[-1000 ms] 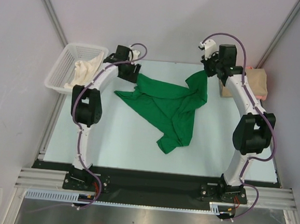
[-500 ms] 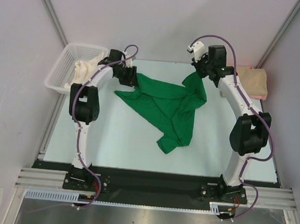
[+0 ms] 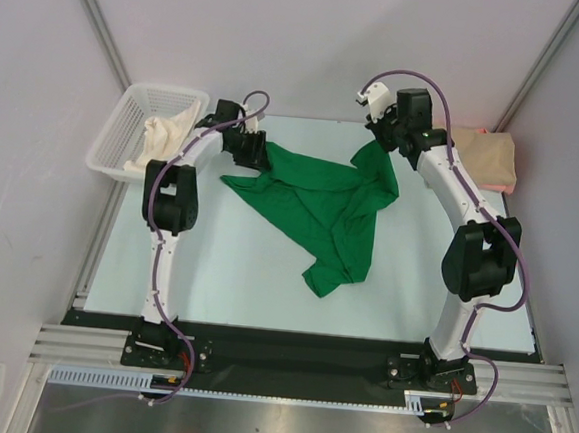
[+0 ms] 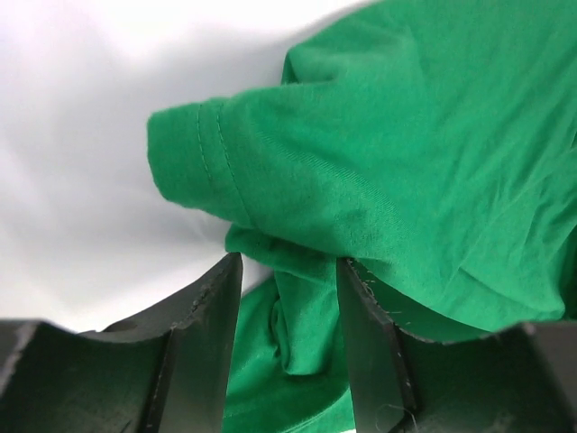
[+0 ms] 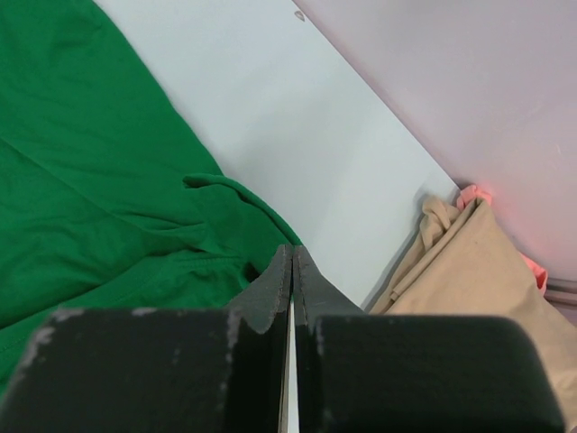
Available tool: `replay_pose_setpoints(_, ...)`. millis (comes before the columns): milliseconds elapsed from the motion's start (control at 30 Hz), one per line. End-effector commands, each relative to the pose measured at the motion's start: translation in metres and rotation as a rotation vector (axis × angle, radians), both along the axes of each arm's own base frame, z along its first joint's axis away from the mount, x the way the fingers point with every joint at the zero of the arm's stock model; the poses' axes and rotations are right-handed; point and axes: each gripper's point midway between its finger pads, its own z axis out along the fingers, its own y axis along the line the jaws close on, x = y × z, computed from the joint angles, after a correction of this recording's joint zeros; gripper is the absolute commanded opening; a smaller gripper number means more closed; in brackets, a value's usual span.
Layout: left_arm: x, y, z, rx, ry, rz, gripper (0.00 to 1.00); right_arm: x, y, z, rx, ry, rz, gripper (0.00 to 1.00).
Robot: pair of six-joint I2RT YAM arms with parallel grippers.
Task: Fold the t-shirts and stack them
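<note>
green t-shirt [image 3: 321,204] runs left-right: left gripper [image 4: 288,266] part-open astride one end, right gripper [image 5: 292,254] clamped on the other

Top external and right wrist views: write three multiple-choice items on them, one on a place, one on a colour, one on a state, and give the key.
1. Where does the white mesh basket stand?
A. at the far left of the table
B. at the far right
C. between the arm bases

2. What colour is the far-right t-shirt?
A. blue
B. black
C. tan

3. How do the jaws of the right gripper stand?
A. wide open over bare table
B. shut on a corner of the green t-shirt
C. shut on the basket's rim

Key:
1 A, since the top view shows the basket at the far left corner.
2 C, since the cloth there is tan, with a pink edge.
3 B, since the wrist view shows the fingers pressed together at the green fabric's raised corner.
</note>
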Motion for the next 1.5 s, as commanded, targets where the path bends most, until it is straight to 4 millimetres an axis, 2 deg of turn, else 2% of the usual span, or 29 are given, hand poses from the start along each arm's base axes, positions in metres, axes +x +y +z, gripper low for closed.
replay_pose_setpoints(0,0.018,-0.005,0.018,-0.032,-0.065,0.004,0.51,-0.002,-0.002,0.025,-0.011,-0.063,-0.005,0.00)
replay_pose_setpoints(400,0.021,0.012,0.013,0.030,-0.072,0.031,0.49,0.009,0.007,0.020,0.003,-0.062,0.006,0.00)
replay_pose_setpoints(733,0.015,0.010,0.000,0.030,-0.040,0.016,0.49,0.012,0.008,0.012,0.009,-0.043,0.005,0.00)
replay_pose_setpoints(867,0.014,0.009,0.000,0.030,-0.039,0.012,0.43,0.010,0.008,0.009,0.009,-0.035,0.006,0.00)
replay_pose_setpoints(1133,0.012,0.009,-0.007,0.040,-0.016,0.015,0.39,0.010,0.006,0.008,0.014,-0.031,0.003,0.00)
replay_pose_setpoints(1167,0.012,0.009,-0.006,0.040,-0.018,0.015,0.32,0.009,0.006,0.009,0.015,-0.032,0.004,0.00)
replay_pose_setpoints(1200,0.011,0.008,-0.006,0.039,-0.016,0.013,0.30,0.009,0.006,0.010,0.019,-0.036,0.002,0.00)
replay_pose_setpoints(1367,0.013,0.013,-0.005,0.056,-0.022,0.034,0.24,0.006,0.006,0.002,0.018,-0.021,0.002,0.00)
replay_pose_setpoints(1433,0.016,0.013,-0.003,0.063,-0.032,0.044,0.24,0.005,0.007,0.003,0.022,-0.022,0.005,0.00)
replay_pose_setpoints(1467,0.020,0.018,-0.003,0.089,-0.041,0.065,0.34,0.005,0.007,0.002,0.023,-0.020,0.008,0.00)
